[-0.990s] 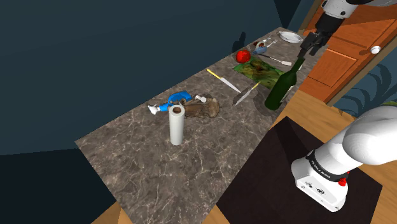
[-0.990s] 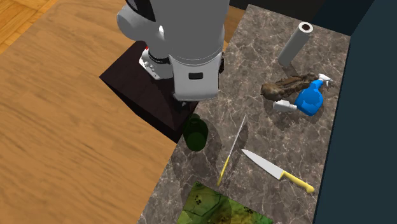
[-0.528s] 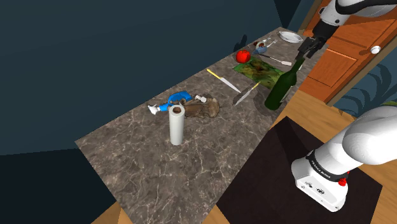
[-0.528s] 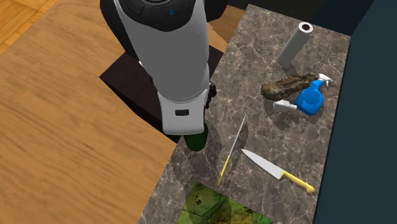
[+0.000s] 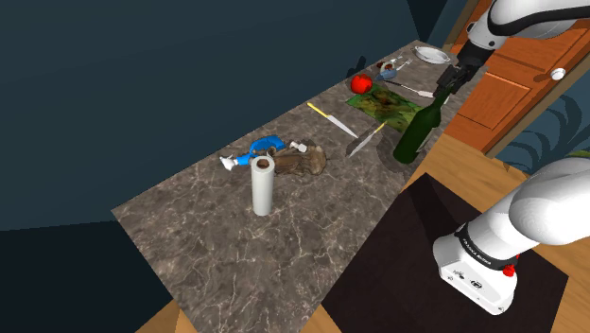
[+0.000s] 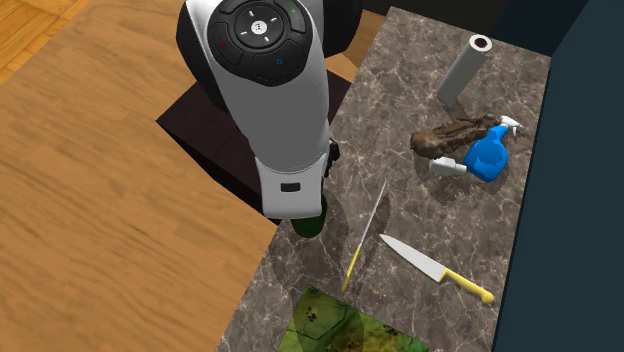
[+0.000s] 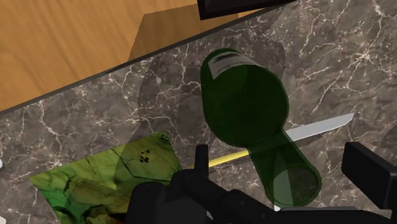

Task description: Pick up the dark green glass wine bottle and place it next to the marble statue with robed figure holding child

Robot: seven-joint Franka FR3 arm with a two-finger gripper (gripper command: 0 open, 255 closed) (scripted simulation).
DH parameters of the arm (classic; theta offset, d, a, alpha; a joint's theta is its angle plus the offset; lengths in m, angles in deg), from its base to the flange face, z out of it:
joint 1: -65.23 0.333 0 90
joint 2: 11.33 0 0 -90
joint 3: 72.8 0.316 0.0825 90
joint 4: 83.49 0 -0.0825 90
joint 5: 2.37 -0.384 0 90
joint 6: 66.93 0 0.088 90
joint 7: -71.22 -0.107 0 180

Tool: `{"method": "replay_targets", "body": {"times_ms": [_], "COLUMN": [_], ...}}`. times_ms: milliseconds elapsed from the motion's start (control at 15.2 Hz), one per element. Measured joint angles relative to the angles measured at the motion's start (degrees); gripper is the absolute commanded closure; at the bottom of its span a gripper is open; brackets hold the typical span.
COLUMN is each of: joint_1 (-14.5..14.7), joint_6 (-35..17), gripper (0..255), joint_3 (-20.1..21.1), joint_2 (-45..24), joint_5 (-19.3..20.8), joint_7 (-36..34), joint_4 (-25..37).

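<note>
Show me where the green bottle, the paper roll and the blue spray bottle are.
green bottle (image 5: 414,140), shoulder view, lower body
paper roll (image 5: 263,189), shoulder view, white side
blue spray bottle (image 6: 487,156), second exterior view, blue body

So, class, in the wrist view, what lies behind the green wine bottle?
A knife on the marbled counter: its blade shows on one side of the bottle, its yellow handle on the other. The bottle covers the knife's middle.

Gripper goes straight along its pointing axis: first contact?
Probably the top of the green wine bottle, which stands between the open fingers of the gripper; depth is hard to judge.
</note>
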Motion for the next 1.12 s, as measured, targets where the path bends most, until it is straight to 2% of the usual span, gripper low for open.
{"method": "replay_targets", "body": {"times_ms": [198,264,924,1122], "joint_1": [0.00,0.00,0.01,0.00], "joint_6": [-0.07,-0.07,-0.09,1.51], "gripper": [0,255,255,255], "joint_3": [-0.02,-0.02,-0.01,0.25], "joint_2": [-0.03,-0.03,-0.03,0.38], "joint_5": [0.00,0.00,0.00,-0.06], "joint_7": [0.01,0.01,0.02,-0.04], "joint_4": [-0.03,-0.03,-0.02,1.14]}}
